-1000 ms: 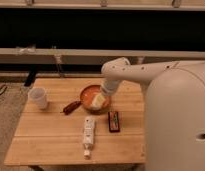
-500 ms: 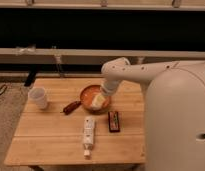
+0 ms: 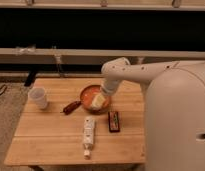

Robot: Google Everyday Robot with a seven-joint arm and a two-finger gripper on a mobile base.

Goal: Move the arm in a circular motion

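glossy white tubular arm point(image 3: 146, 72), gripper point(image 3: 99, 101) (pale) over round orange pan point(image 3: 84, 95)

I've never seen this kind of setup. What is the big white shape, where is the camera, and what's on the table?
One camera looks down on a wooden table. The white bulk at the picture's right is the robot's body; the arm reaches left from it and bends down, so its claw hangs over an orange pan. Also on the table: a white cup, a white bottle lying flat, and a dark flat bar. Whether the claw holds anything cannot be told.
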